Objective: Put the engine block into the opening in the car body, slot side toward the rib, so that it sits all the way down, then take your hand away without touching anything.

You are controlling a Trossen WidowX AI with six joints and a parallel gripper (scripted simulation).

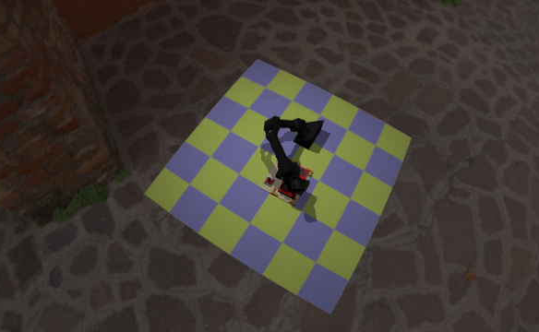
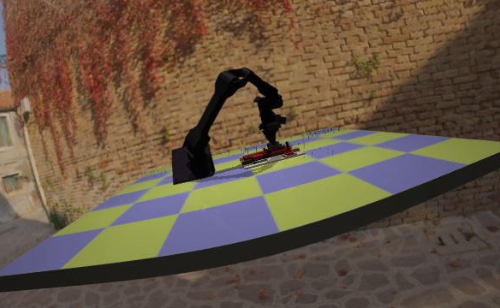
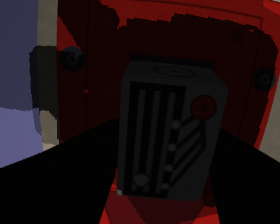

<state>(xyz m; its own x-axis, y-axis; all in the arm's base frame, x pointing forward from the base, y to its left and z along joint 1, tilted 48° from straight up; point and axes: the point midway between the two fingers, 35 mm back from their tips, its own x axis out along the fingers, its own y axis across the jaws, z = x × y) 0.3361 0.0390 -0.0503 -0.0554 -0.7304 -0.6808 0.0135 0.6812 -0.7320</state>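
The dark grey engine block (image 3: 156, 125) is between the two black fingers in the wrist view, its ribbed and piped face toward the camera. My gripper (image 3: 165, 135) (image 2: 272, 145) is shut on it, one finger at each side. The block is over the red car body (image 3: 191, 11) (image 2: 254, 157) (image 1: 305, 173). A dark strip of the opening (image 3: 171, 60) shows just past the block's far end. The block hides the rest of the opening, and I cannot tell how deep it sits. The rib and the slot side are not visible. The gripper's shadow darkens the body.
A pale tray (image 1: 266, 186) (image 2: 256, 164) lies under and beside the body. A small red part (image 1: 269, 181) is on its left in the top view. The arm's base (image 1: 309, 135) (image 2: 193, 164) stands on the checkered table (image 1: 237, 240) (image 2: 216, 220).
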